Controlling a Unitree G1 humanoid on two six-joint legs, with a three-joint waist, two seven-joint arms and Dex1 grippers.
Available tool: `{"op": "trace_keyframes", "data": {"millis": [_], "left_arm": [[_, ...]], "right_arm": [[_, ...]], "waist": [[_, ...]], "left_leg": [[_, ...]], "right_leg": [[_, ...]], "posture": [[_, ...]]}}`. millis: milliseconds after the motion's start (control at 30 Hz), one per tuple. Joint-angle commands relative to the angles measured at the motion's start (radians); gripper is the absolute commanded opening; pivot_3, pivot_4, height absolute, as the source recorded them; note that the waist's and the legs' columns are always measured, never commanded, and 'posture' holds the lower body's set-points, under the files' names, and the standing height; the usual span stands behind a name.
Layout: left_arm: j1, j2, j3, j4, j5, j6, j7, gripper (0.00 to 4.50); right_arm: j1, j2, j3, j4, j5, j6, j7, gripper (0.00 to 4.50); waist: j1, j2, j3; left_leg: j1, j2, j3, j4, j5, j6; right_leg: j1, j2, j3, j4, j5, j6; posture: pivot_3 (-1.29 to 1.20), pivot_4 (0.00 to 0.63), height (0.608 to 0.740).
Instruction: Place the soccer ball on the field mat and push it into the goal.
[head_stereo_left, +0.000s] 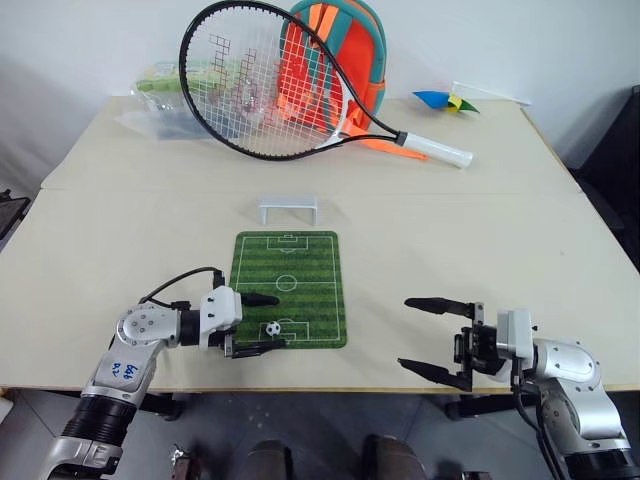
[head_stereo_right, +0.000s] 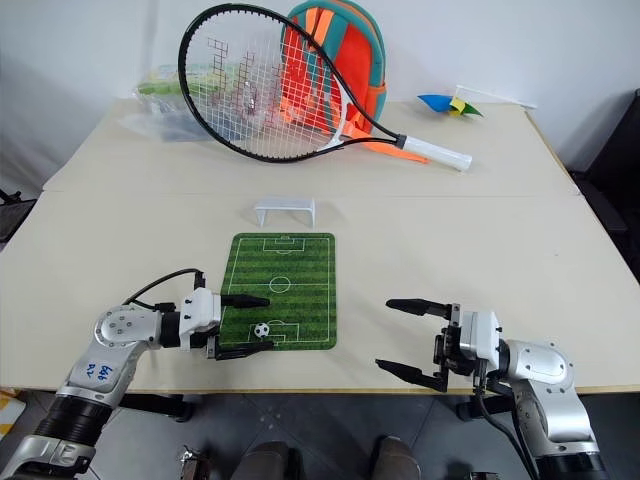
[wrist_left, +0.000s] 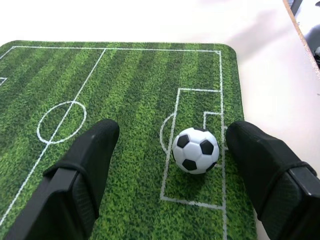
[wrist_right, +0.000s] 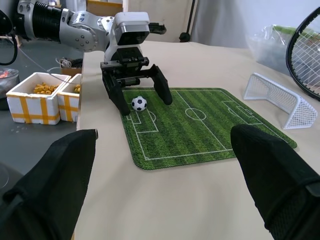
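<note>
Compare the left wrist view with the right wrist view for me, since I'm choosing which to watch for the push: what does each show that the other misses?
Left wrist view alone: the soccer ball close up on the penalty-box lines, apart from both fingers.

Right wrist view alone: the goal standing off the mat's far end, the whole left gripper open around the ball, the open right gripper, a racket, and boxes beside the table.

Both: ball resting on the field mat, released.

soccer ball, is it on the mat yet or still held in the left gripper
On the mat. The soccer ball rests on the field mat between the left gripper's open fingers, with visible gaps on both sides.
</note>
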Motion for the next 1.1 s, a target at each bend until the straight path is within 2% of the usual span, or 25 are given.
{"op": "trace_keyframes", "data": {"millis": [33, 233, 367, 467, 600, 733, 833, 1100], "left_arm": [[0.011, -0.001, 0.048, -0.072, -0.074, -0.003, -0.022, 4.01], [0.072, 0.042, 0.128, -0.200, -0.187, 0.086, -0.045, 4.01], [0.184, 0.115, 0.232, -0.291, -0.258, 0.155, -0.060, 4.01], [0.306, 0.154, 0.315, -0.347, -0.309, 0.196, -0.083, 3.41], [0.472, 0.178, 0.375, -0.409, -0.325, 0.200, -0.136, 2.18], [0.567, 0.134, 0.334, -0.436, -0.296, 0.179, -0.132, 1.05], [0.548, 0.099, 0.280, -0.432, -0.263, 0.170, -0.101, 0.15], [0.402, 0.037, 0.159, -0.358, -0.193, 0.191, -0.036, 0.07]], "right_arm": [[-0.011, 0.008, 0.008, -0.008, 0.006, 0.004, 0.001, 4.50], [-0.031, 0.009, 0.012, -0.003, 0.011, 0.015, 0.002, 4.50], [-0.044, 0.004, 0.007, -0.008, 0.025, 0.017, 0.016, 4.50], [-0.049, 0.002, 0.001, -0.019, 0.037, 0.018, 0.023, 4.50], [-0.048, -0.003, -0.001, -0.026, 0.040, 0.001, 0.043, 4.50], [-0.048, 0.007, -0.005, -0.020, 0.044, -0.014, 0.057, 4.50], [-0.045, 0.008, -0.005, -0.018, 0.050, -0.019, 0.066, 4.50], [-0.038, -0.007, -0.005, -0.012, 0.056, -0.015, 0.107, 4.50]], "waist": [[0.000, 0.000, 0.000], [-0.001, 0.000, 0.000], [-0.006, 0.001, 0.001], [-0.009, 0.003, 0.002], [-0.006, 0.003, 0.002], [0.000, 0.004, 0.003], [0.002, 0.004, 0.003], [0.000, 0.005, 0.003]], "left_leg": [[0.000, 0.000, 0.000, 0.000, 0.000, 0.000], [0.000, 0.000, 0.000, 0.000, 0.000, 0.000], [0.000, 0.001, 0.000, 0.000, -0.001, 0.000], [0.000, 0.001, 0.000, -0.001, -0.001, 0.000], [0.000, 0.001, 0.000, -0.001, -0.003, 0.000], [-0.001, 0.001, 0.001, 0.000, -0.004, 0.001], [-0.001, 0.001, 0.001, 0.000, -0.004, 0.001], [-0.001, 0.001, 0.001, 0.001, -0.004, 0.001]], "right_leg": [[0.000, 0.000, 0.000, 0.000, 0.000, 0.000], [0.000, 0.000, 0.000, 0.000, 0.000, 0.000], [0.000, 0.000, 0.000, 0.000, 0.000, 0.000], [0.000, 0.000, 0.000, -0.001, 0.000, 0.000], [-0.001, 0.000, 0.000, -0.002, 0.000, 0.000], [-0.001, 0.000, 0.000, -0.003, 0.000, 0.000], [-0.001, 0.000, 0.000, -0.003, 0.000, 0.000], [0.000, 0.000, 0.001, -0.002, 0.000, 0.000]], "posture": [[0.00, 0.150, 0.740], [0.00, 0.150, 0.740], [0.00, 0.150, 0.740], [0.00, 0.150, 0.740], [0.00, 0.150, 0.740], [0.00, 0.150, 0.740], [0.00, 0.150, 0.740], [0.00, 0.150, 0.740]]}}
